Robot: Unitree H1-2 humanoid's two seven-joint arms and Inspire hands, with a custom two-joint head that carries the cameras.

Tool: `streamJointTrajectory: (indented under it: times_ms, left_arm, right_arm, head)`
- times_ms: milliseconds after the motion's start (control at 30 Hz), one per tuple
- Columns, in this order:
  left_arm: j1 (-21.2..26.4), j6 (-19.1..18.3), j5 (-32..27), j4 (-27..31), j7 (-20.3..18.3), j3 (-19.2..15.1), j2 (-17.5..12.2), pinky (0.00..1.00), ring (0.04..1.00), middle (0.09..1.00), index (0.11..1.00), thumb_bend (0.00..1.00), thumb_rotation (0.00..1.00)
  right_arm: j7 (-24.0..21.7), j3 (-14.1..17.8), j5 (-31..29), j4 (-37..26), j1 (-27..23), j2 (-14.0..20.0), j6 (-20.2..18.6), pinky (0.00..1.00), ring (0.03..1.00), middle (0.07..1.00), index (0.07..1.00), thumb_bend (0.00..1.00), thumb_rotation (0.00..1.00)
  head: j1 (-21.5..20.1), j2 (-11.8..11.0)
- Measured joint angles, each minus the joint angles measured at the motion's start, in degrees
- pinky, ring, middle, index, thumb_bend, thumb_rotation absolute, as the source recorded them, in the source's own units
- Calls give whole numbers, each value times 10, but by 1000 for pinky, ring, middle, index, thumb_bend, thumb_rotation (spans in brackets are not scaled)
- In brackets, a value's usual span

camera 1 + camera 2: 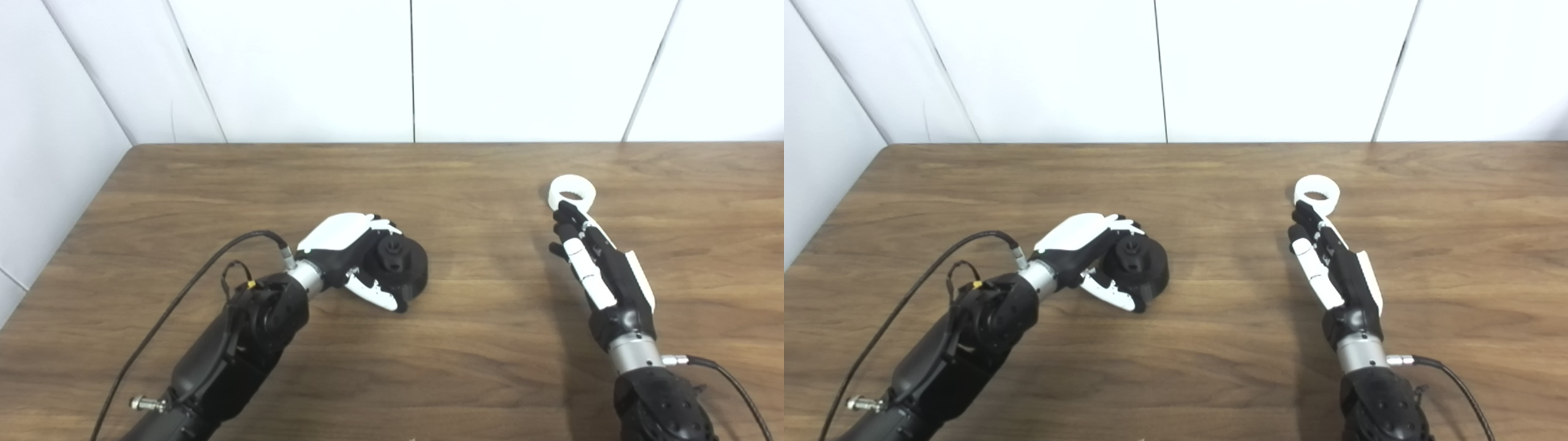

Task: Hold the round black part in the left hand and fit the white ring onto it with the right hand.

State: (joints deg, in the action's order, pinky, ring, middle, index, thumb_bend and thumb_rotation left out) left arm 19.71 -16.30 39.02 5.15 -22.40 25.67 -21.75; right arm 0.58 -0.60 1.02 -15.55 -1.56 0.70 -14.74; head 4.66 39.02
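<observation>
Bright, even light from overhead; soft short shadows fall toward 9 o'clock beside each arm on the worktop (478, 343). Faint sheen at 12 o'clock. Slightly soft focus throughout, no edge distortion.

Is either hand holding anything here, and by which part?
The left hand wraps the round black part by its outer side, on the table. The right hand reaches the white ring, not grasping it.
</observation>
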Motion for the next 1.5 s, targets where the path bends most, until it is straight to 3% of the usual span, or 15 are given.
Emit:
streamJointTrajectory:
  times_ms: [333, 767, 1500]
  left_arm:
    - [-34, 11, 24, 52, -11, 21, 16, 941, 1000, 945, 801, 1000, 427]
    - [-57, 19, 43, 75, -20, 33, 33, 959, 1000, 948, 803, 1000, 435]
    - [-69, 37, 51, 74, -22, 12, 51, 926, 996, 935, 815, 1000, 403]
  right_arm:
    - [4, -3, 10, -1, 3, -7, -1, 841, 909, 894, 882, 571, 676]
    - [7, -4, 16, -5, 8, -19, -1, 847, 914, 900, 881, 568, 660]
    - [6, -4, 13, -7, 11, -22, -1, 854, 914, 899, 883, 575, 664]
  head:
    - [-21, 4]
    - [-41, 8]
    - [-41, 11]
